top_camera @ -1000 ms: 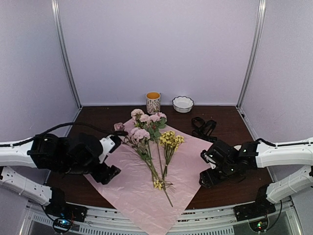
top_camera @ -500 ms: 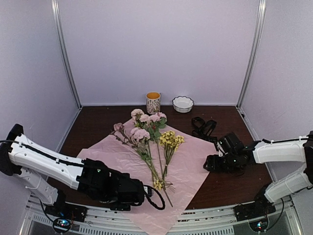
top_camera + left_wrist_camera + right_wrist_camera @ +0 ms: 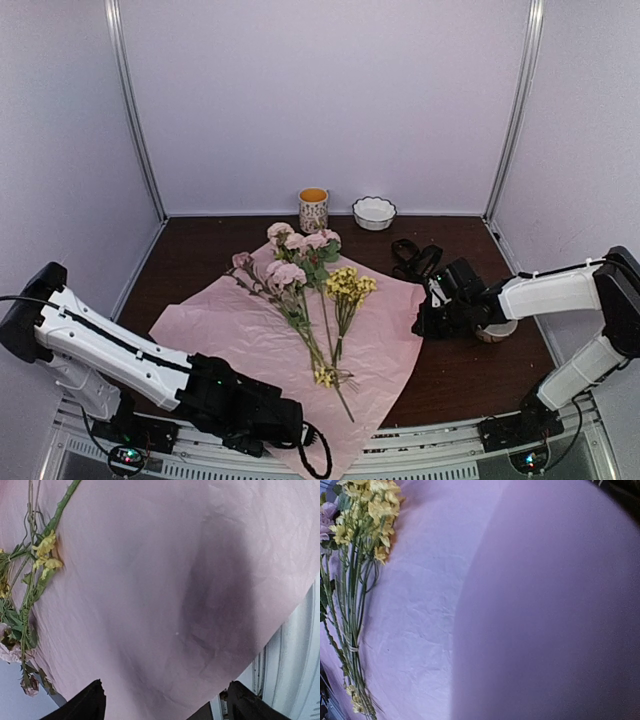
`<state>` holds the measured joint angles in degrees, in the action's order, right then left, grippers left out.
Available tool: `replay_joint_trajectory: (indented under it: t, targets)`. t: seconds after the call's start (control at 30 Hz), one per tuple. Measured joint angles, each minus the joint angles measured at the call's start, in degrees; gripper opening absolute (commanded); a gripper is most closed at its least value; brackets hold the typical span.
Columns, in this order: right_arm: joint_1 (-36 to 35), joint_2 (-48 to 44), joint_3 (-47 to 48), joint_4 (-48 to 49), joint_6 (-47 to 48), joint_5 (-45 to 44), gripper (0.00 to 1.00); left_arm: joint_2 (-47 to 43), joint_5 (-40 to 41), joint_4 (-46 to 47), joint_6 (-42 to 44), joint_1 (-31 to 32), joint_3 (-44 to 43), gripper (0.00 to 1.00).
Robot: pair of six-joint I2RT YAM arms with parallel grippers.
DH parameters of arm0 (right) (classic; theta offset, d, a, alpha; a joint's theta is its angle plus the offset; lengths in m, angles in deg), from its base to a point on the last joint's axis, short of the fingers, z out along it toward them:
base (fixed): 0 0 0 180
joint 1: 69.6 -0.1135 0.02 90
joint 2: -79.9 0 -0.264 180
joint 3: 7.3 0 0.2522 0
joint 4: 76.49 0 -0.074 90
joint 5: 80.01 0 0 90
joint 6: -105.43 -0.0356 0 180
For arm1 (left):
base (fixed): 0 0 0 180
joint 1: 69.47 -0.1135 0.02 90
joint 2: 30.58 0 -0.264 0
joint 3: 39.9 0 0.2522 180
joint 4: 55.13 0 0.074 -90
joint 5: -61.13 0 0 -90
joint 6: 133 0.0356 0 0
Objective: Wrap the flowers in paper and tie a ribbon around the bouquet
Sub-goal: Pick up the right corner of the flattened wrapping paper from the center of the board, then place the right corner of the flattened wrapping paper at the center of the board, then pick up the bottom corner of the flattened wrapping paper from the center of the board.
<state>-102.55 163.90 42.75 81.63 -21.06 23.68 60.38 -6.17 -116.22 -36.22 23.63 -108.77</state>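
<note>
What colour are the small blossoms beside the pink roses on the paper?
The small blossoms are yellow, on green stems; the right wrist view shows them best.

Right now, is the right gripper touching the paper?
Yes. In the top view the right gripper sits at the right corner of the paper, with the paper gathered at its fingers; in its wrist view blurred paper hides the fingers.

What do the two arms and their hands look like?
The left arm and the right arm have white rounded links and bulky black joints. The left hand and the right hand are black. A thin black cable loops out near the left hand.
</note>
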Motion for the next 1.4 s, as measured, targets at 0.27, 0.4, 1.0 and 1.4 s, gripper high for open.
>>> replay_joint_trajectory:
  t: [0.27,0.4,1.0,1.4]
  targets:
    - [0.0,-3.2,5.5,-4.6,1.6,-0.5,0.0,0.4,-0.3,2.9,5.9,2.5,2.8,0.88]
    - [0.0,-3.7,7.4,-5.4,2.1,-2.2,0.03,0.5,-0.2,4.5,8.6,2.6,4.5,0.88]
    - [-6.1,-16.2,8.5,-18.8,8.3,-6.7,0.55,0.5,4.7,18.0,11.3,3.7,9.9,0.09]
    - [-34.6,-26.6,5.5,-15.4,29.7,-2.8,0.58,-5.1,0.9,18.9,8.5,-2.8,10.7,0.0]
